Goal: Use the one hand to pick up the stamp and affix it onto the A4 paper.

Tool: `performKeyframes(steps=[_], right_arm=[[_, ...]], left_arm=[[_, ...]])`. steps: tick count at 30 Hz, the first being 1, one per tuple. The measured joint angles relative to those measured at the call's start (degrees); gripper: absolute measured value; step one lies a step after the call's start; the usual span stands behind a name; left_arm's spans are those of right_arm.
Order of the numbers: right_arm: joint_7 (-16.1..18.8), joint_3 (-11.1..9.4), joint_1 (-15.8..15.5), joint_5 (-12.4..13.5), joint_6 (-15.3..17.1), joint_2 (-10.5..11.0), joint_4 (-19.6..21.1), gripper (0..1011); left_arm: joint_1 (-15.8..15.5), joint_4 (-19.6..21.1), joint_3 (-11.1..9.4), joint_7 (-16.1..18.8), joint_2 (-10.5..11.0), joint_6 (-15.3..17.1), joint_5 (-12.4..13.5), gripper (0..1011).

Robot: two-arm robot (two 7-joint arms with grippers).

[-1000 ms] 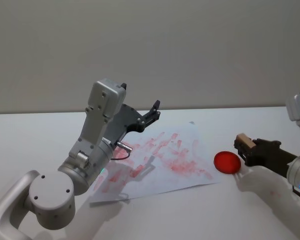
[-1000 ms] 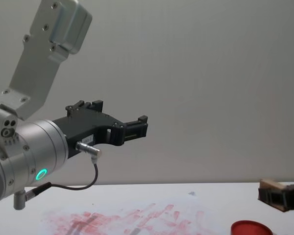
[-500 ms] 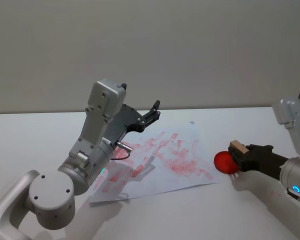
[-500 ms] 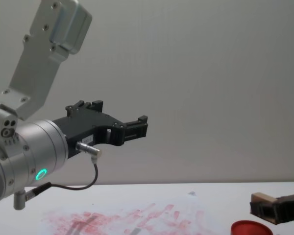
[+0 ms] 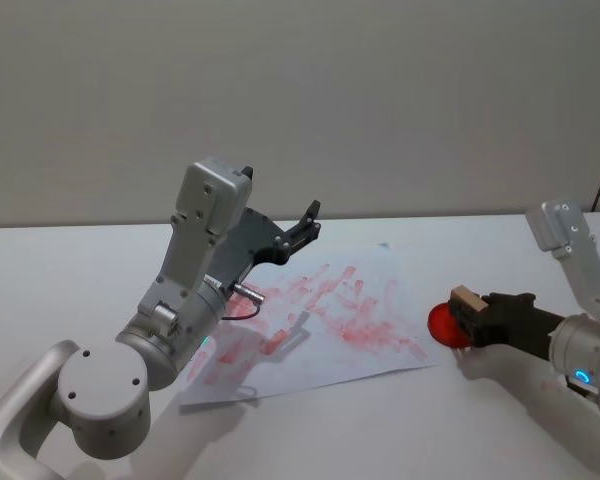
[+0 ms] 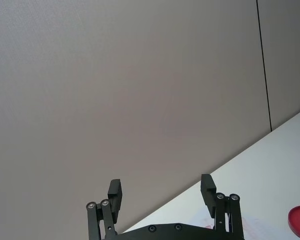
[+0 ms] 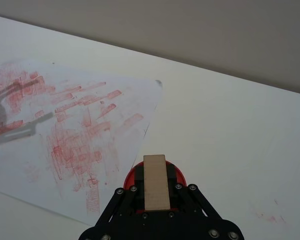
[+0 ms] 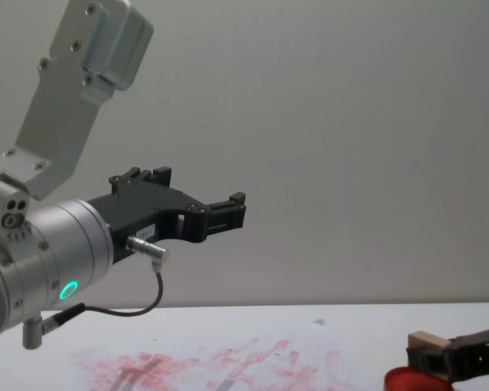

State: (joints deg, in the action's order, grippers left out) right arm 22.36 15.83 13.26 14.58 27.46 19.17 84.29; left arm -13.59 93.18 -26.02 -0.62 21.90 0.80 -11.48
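My right gripper (image 5: 470, 315) is shut on the stamp (image 5: 467, 298), a small tan wooden block, and holds it just over the red ink pad (image 5: 442, 324). In the right wrist view the stamp (image 7: 155, 182) sits between the black fingers above the pad (image 7: 135, 175). The chest view catches the stamp (image 8: 426, 340) low at the right, over the pad (image 8: 403, 379). The A4 paper (image 5: 330, 320), smeared with red marks, lies left of the pad. My left gripper (image 5: 305, 222) hangs open and raised above the paper's far side, idle.
The white tabletop (image 5: 70, 290) spreads around the paper, with a plain grey wall behind. My left arm's big silver joint (image 5: 105, 395) stands at the near left, and its shadow falls on the paper.
My right gripper has carried the stamp leftward and down, from beside the ink pad to just over it. The left arm has not moved.
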Motion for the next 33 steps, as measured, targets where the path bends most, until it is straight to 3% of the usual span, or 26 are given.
performKeyframes(steps=[6,7,23,27,33], right_arm=[[0.3,0.16,0.31,-0.43,0.13,-0.15,-0.45,358],[0.37,0.19,0.38,-0.52,0.16,-0.18,-0.55,423],[0.72,0.35,0.76,-1.03,0.28,-0.33,-1.04,917],[0.75,0.37,0.79,-1.08,0.3,-0.36,-1.09,1001],[0.8,0.41,0.82,-1.12,0.33,-0.39,-1.15,1001]], left_arm=[[0.0,0.0,0.0,0.0,0.0,0.0,0.0,1001],[0.0,0.0,0.0,0.0,0.0,0.0,0.0,1001],[0.0,0.0,0.0,0.0,0.0,0.0,0.0,1001],[0.0,0.0,0.0,0.0,0.0,0.0,0.0,1001],[0.0,0.0,0.0,0.0,0.0,0.0,0.0,1001]])
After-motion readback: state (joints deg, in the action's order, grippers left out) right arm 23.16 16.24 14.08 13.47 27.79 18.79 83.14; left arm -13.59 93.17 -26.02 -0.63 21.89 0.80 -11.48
